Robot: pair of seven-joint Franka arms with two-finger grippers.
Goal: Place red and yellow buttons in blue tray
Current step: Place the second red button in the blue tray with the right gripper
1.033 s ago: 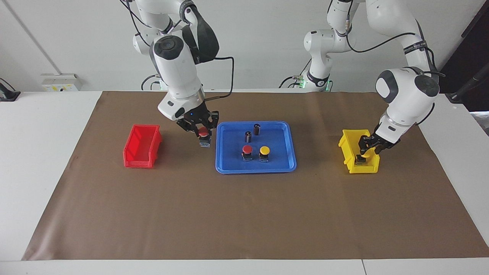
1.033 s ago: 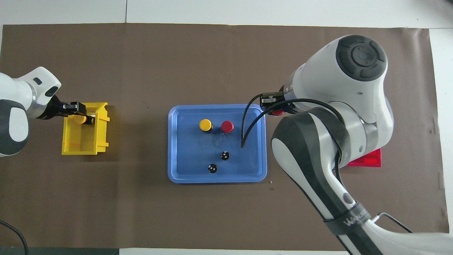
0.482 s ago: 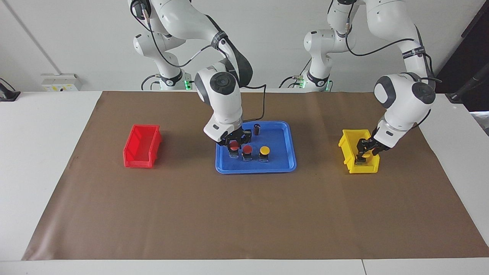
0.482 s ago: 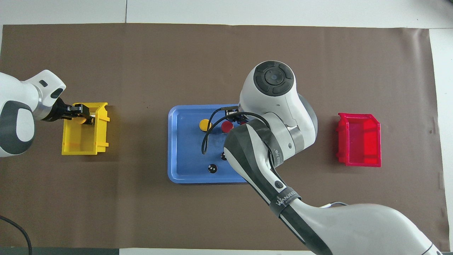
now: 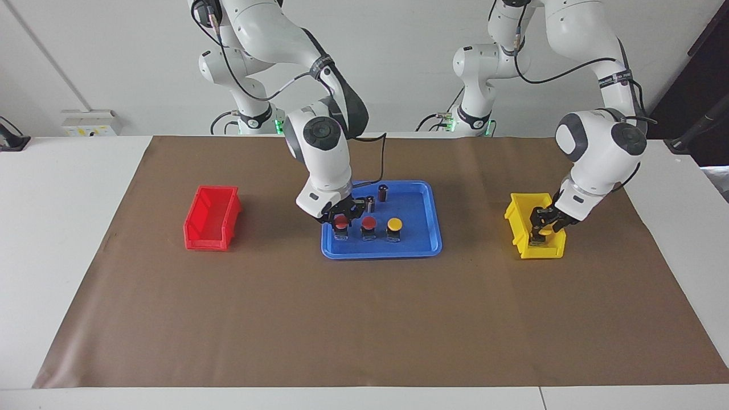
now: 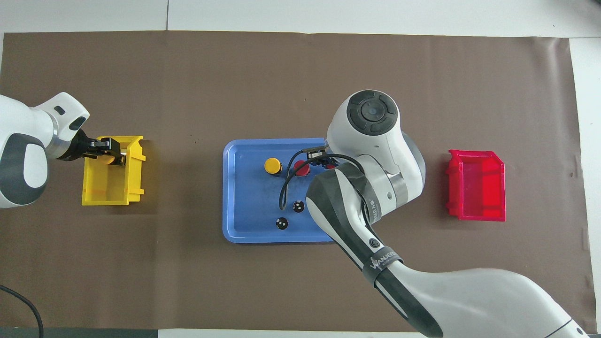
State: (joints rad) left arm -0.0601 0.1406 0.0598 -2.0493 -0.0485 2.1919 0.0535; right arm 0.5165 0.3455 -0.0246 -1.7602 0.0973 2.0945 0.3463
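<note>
The blue tray (image 5: pixel 381 253) (image 6: pixel 244 234) lies mid-table. In it stand a red button (image 5: pixel 369 222) (image 6: pixel 301 168) and a yellow button (image 5: pixel 393 224) (image 6: pixel 273 165) side by side. My right gripper (image 5: pixel 342 219) is low in the tray, shut on a second red button (image 5: pixel 340 223) that sits in line with those two, toward the right arm's end. My left gripper (image 5: pixel 544 223) (image 6: pixel 111 151) reaches down into the yellow bin (image 5: pixel 519 228) (image 6: pixel 105 188), open, its fingers on either side of a second yellow button (image 5: pixel 544 230) (image 6: pixel 109 157).
Two dark capless cylinders (image 5: pixel 383 192) (image 5: pixel 370 202) stand in the tray, nearer the robots than the buttons. A red bin (image 5: pixel 211 219) (image 6: pixel 476 188) sits toward the right arm's end. Brown paper (image 5: pixel 364 319) covers the table.
My right gripper carried its red button from beside the tray into it and lowered it next to the other red button. My left gripper sank slightly deeper into the yellow bin.
</note>
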